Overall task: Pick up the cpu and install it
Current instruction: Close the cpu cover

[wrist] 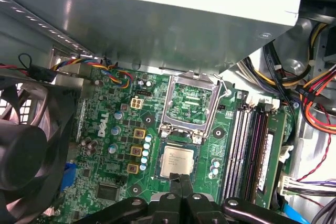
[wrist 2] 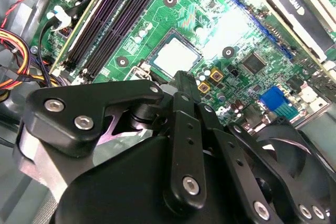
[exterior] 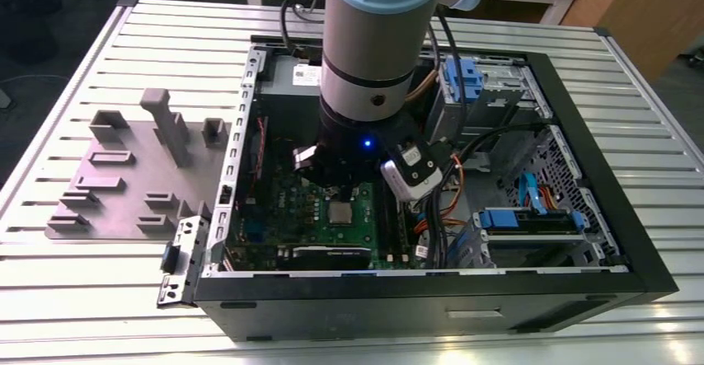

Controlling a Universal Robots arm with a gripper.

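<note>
Sweeping the exterior view left to right: the grey fixture plate (exterior: 121,184) on the tabletop (exterior: 88,299) sits well off to the exterior view's left of the end effector (wrist: 181,178), outside the case (exterior: 440,307), so no issue there. In the middle, we read the end effector as clenched on nothing, fingertips pressed together, hanging low over the motherboard (wrist: 113,148). The cpu (wrist: 177,162) lies flat in what looks like its socket, just ahead of and under the tips; we can't tell if they touch its near edge. The load frame (wrist: 168,103) stands flipped open just beyond the cpu, so nothing clamps the chip. Main risk as we see it: a sideways or downward push from the tips at that edge could tilt or skid the chip and bend socket contacts. The memory slots (wrist: 247,150) run close beside the end effector, a knock hazard. To the exterior view's right of the end effector, loose cables (exterior: 446,217) hang near the wrist; we judge a snag there could jerk the arm off line.
</note>
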